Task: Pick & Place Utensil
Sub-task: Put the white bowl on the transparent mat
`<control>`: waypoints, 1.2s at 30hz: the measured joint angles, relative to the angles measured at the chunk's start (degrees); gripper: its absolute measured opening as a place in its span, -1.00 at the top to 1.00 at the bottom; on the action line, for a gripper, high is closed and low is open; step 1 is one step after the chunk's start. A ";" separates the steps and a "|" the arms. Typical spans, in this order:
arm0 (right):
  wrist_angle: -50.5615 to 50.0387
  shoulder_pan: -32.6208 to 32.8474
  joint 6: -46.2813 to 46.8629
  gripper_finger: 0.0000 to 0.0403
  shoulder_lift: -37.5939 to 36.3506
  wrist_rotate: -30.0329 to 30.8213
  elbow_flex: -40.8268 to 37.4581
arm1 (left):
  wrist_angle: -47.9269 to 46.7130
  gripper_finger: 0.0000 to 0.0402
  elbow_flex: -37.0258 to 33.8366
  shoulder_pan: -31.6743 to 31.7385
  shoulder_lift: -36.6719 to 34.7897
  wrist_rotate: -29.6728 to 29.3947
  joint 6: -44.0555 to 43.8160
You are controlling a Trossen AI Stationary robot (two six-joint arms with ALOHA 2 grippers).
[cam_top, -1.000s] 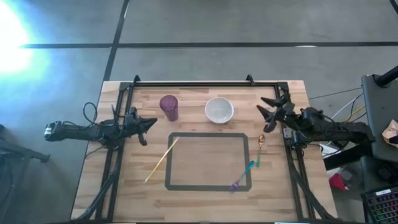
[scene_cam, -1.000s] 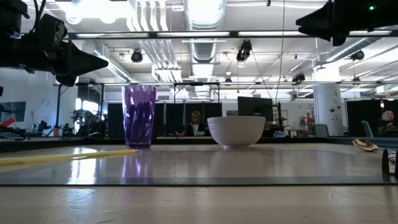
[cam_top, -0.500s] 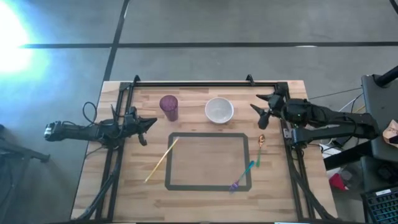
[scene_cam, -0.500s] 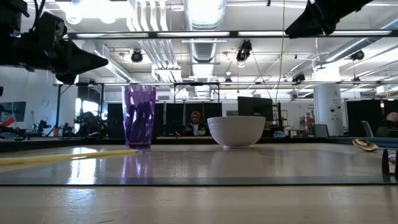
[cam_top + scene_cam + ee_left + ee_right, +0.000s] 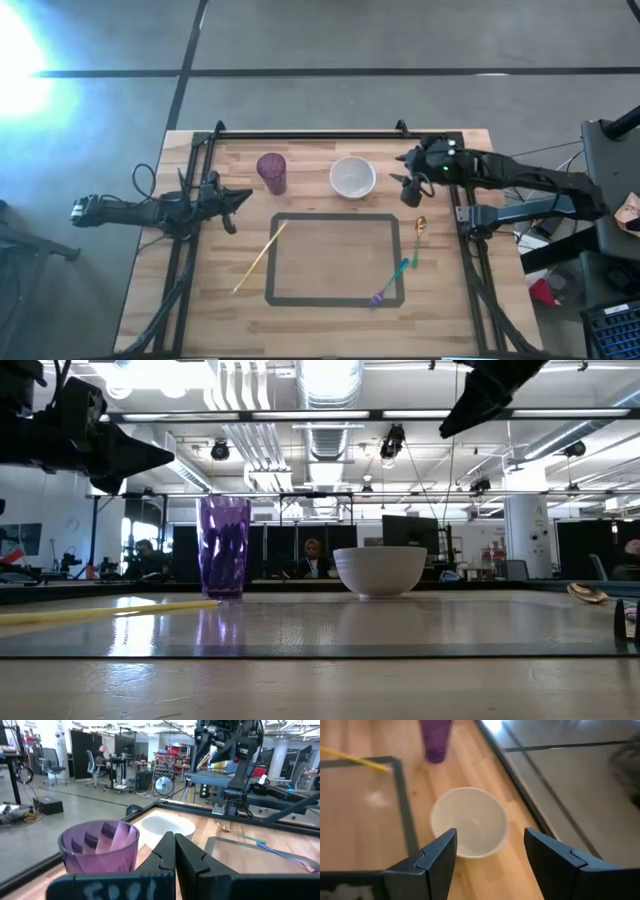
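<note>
Hovering part-open right claw (image 5: 408, 186) beside round white bowl (image 5: 352, 177); left claw (image 5: 231, 204) closed

Right gripper (image 5: 408, 184): moved from the surface's right edge inward, now just beside the white bowl (image 5: 352, 177).
Right arm: swung toward the far rail.
Right jaws: spread slightly wider.

Purple cup (image 5: 272, 172), white bowl (image 5: 352, 177) block far side; taped rectangle (image 5: 335, 216) interior bare (utensils edge it).
</note>
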 joint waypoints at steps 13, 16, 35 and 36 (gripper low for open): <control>0.08 -0.89 -6.42 -0.13 15.63 -6.77 4.90 | 0.27 1.00 0.06 -0.01 0.00 0.09 -0.10; 0.25 -0.89 -8.16 -0.13 18.96 -9.29 5.47 | -0.14 1.00 0.07 0.00 0.00 0.17 -0.30; 0.32 -0.87 -10.79 -0.10 33.89 -12.17 8.57 | -0.20 1.00 0.11 0.00 0.00 0.20 -0.28; 0.33 -0.87 -10.95 -0.10 34.59 -12.17 8.77 | -0.20 1.00 0.11 0.00 0.00 0.21 -0.28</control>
